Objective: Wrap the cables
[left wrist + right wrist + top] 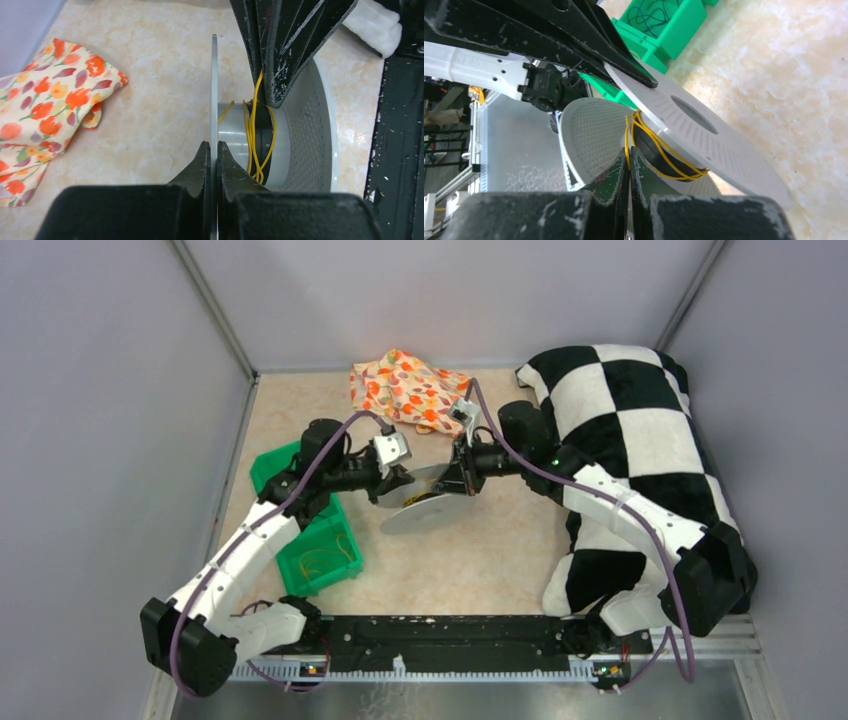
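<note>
A grey plastic spool (432,510) is held up over the table middle between both arms. My left gripper (214,145) is shut on the thin rim of one spool flange (214,85). Thin yellow cable (254,132) runs in a few loose turns round the dark hub between the two flanges. My right gripper (629,150) reaches into that gap, shut on the yellow cable (663,156) right at the hub. In the left wrist view the right gripper's fingers (280,60) come down from above onto the strand. In the top view the left gripper (400,490) and right gripper (456,485) meet at the spool.
A green bin (262,472) with loose yellow wire inside stands left of the spool, under the left arm. A floral cloth (410,390) lies at the back. A black-and-white checkered pillow (640,430) fills the right side. Grey walls enclose the table.
</note>
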Available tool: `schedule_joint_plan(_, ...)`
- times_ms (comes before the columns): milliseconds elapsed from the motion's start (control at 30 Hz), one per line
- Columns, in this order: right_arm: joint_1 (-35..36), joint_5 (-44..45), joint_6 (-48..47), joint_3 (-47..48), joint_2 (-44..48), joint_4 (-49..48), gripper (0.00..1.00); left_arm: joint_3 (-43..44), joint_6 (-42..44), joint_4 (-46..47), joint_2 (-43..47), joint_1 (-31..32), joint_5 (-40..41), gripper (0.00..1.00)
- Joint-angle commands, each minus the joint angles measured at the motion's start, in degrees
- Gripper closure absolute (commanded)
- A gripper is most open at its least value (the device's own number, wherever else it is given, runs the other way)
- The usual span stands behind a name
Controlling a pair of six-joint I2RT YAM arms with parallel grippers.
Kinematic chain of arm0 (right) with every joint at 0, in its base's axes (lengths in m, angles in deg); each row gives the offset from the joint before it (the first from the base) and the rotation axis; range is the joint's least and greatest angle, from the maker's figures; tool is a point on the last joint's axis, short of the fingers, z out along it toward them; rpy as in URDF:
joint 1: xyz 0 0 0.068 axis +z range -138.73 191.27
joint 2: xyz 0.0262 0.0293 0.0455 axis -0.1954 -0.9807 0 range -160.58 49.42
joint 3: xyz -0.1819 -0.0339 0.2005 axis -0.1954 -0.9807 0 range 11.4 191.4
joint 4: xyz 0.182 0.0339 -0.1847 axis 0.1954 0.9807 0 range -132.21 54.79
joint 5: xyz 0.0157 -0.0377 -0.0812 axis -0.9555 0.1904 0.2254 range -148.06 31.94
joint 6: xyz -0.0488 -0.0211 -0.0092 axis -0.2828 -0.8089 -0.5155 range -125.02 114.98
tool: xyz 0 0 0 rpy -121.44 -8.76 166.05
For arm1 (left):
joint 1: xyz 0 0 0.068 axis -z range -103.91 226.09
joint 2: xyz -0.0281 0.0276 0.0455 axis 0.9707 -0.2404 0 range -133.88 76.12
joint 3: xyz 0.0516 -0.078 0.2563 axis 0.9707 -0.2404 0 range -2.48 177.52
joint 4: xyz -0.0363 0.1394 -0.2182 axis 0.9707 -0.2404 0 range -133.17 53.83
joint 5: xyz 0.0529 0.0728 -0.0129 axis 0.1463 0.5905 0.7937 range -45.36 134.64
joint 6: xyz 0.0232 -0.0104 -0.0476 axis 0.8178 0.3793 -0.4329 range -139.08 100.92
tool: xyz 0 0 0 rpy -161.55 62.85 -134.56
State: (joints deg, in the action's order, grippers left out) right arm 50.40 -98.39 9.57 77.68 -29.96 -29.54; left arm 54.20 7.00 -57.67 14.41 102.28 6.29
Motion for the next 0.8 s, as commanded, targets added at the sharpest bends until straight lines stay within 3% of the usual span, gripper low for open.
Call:
schedule_joint_plan(0,-0.6,0.9,-2.9,-3.2,2.3,-1.5,1.0,1.4,-1.5,7.5,-1.2,0.2,-5.2,1.0)
schedule_joint_plan(267,-0.9,3.1,-7.0,-9.8,3.1,-3.9,1.0,3.7,-5.4,5.7,-10.1,0.2,-13.6,1.0)
schedule_joint_plan(433,-2.4,-0.7,-8.4,-13.4,2.4,-5.1,1.0,9.4,-3.1,-1.8,-17.3,0.1,-19.0,1.0)
schedule_joint_plan(767,-4.4,-1.6,-4.7,-17.3,0.4,-8.8,1.0,16.7,-1.9,-5.1,-31.7,0.2,-21.7,1.0)
